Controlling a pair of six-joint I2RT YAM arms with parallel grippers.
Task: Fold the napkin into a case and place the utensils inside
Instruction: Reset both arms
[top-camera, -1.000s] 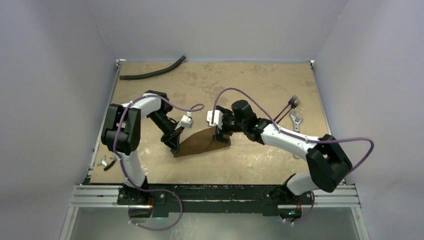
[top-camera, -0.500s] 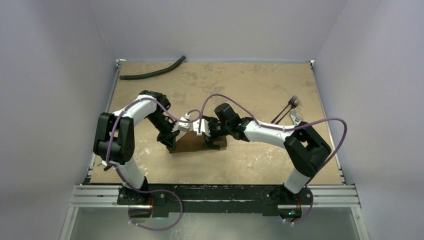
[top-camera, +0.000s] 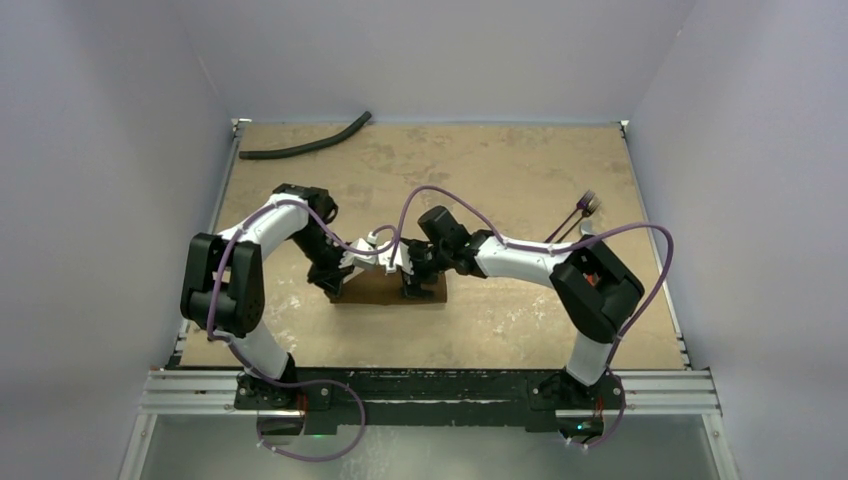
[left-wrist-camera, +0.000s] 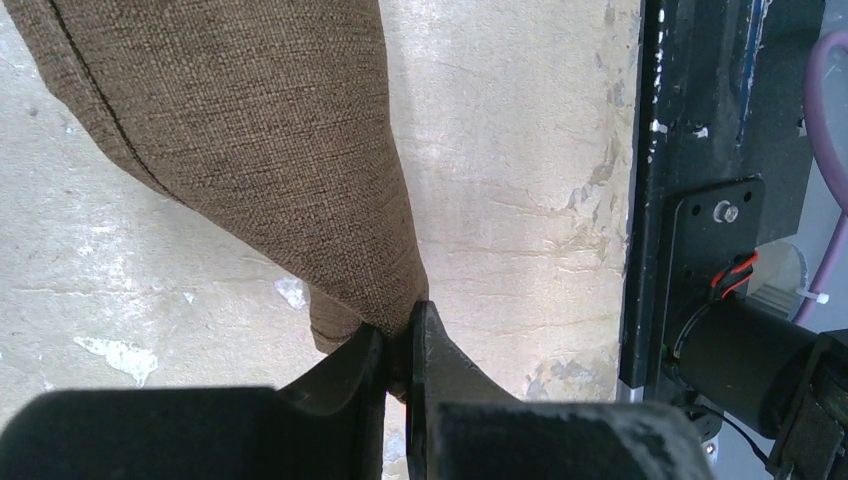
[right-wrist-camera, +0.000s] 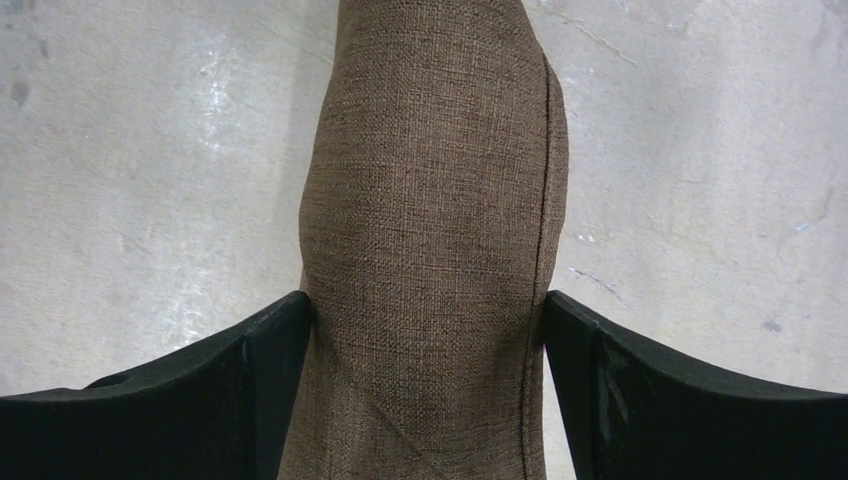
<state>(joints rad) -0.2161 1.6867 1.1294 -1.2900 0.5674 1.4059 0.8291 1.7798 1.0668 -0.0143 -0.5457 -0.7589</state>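
The brown napkin (top-camera: 377, 290) lies bunched into a narrow strip at the table's middle, between my two grippers. My left gripper (top-camera: 341, 284) is shut on the napkin's left corner, and the left wrist view shows the cloth (left-wrist-camera: 260, 130) pinched between the jaws of the left gripper (left-wrist-camera: 398, 345). My right gripper (top-camera: 412, 288) is open and straddles the strip's right part. In the right wrist view the folded napkin (right-wrist-camera: 430, 200) fills the gap of the right gripper (right-wrist-camera: 425, 320), and both fingers (right-wrist-camera: 270, 340) touch its edges. The utensils (top-camera: 575, 218) lie at the far right of the table.
A long black hose (top-camera: 305, 145) lies at the back left. The black frame rail (top-camera: 430, 385) runs along the near edge and shows close on the right of the left wrist view (left-wrist-camera: 680, 150). Purple cables loop above both arms.
Both arms have shifted left and drawn closer together. The napkin has gone from a raised wedge to a shorter, narrower strip. The right jaws have narrowed slightly around it.
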